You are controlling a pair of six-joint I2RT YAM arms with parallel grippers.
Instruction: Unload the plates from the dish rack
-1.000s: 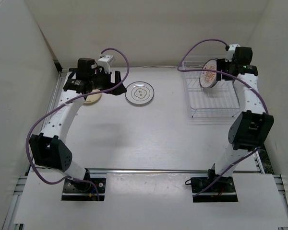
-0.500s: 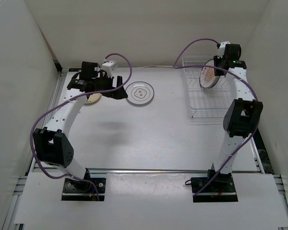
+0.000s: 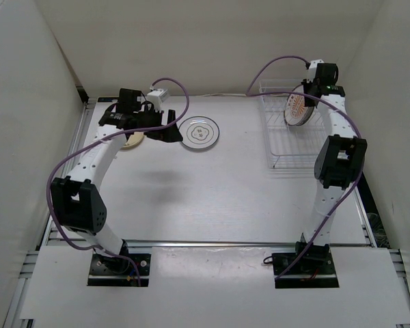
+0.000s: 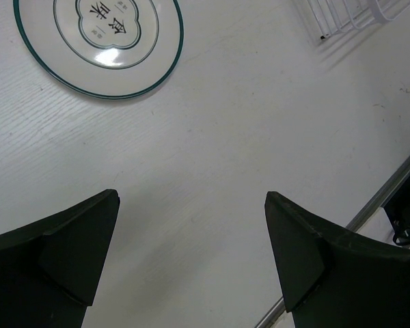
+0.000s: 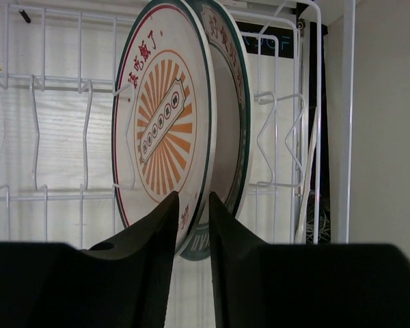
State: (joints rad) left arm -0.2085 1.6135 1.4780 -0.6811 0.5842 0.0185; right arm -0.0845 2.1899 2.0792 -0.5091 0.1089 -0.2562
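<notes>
The white wire dish rack (image 3: 297, 140) stands at the back right. Two plates stand on edge in it: one with an orange-red centre (image 3: 296, 109) (image 5: 160, 130), and close behind it one with a dark blue-green rim (image 5: 234, 137). My right gripper (image 3: 307, 96) (image 5: 191, 205) is shut on the upper rim of the orange-centre plate, one finger on each face. A white plate with thin dark rings (image 3: 199, 132) (image 4: 99, 41) lies flat on the table. The small tan plate (image 3: 132, 141) lies left of it, partly under my left arm. My left gripper (image 3: 169, 130) (image 4: 191, 205) is open and empty, hovering beside the ringed plate.
White walls enclose the table on the left, back and right. The rack sits close to the right wall (image 5: 389, 123). A corner of the rack (image 4: 348, 17) shows in the left wrist view, and so does the table's metal front rail (image 4: 389, 191).
My right arm has swung back toward the far end of the rack and the gripper has come onto the plates. My left gripper came down slightly, beside the ringed plate.
</notes>
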